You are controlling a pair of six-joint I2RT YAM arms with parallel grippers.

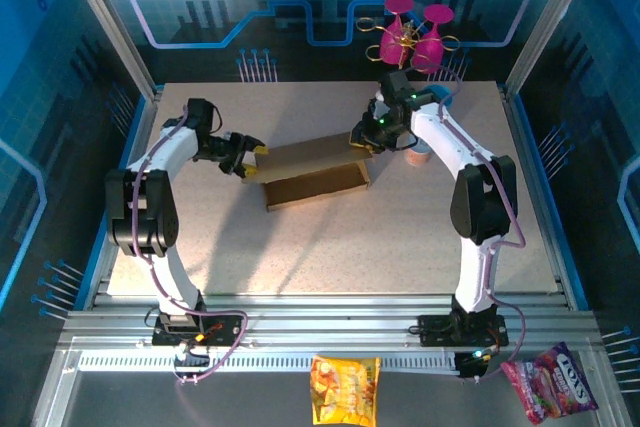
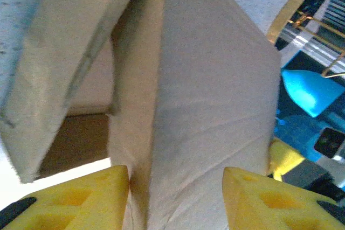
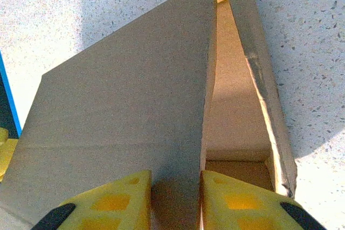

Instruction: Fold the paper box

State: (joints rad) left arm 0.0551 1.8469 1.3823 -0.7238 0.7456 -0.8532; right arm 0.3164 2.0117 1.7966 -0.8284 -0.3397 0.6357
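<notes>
Brown cardboard, part-formed: the paper box (image 1: 315,179) lies at the middle of the desk (image 1: 330,257), its open tray (image 1: 318,190) flat on the surface and its long lid panel (image 1: 305,157) raised at a slant along the far side. The right gripper (image 1: 362,139) is at the right end of that panel and closed on its edge; the right wrist view shows the board pinched between the two yellow fingers (image 3: 116,203), with the tray's interior open beside it. The left gripper (image 1: 247,155) is at the left end, its jaws standing apart astride the panel (in the left wrist view the board passes between the yellow fingers (image 2: 81,197) with no pinch evident). Judgement: the step in hand is bringing the lid over the tray. Recommended: the right grip serves as the sole anchor until the left closes, so the panel does not twist at its loose end. The left should take hold square to the edge. Both ends then swing down together about the crease, at equal pace, so the panel's free edge meets the tray's near wall squarely. Risk noted: uneven travel would likely skew the light tray across the desk.
</notes>
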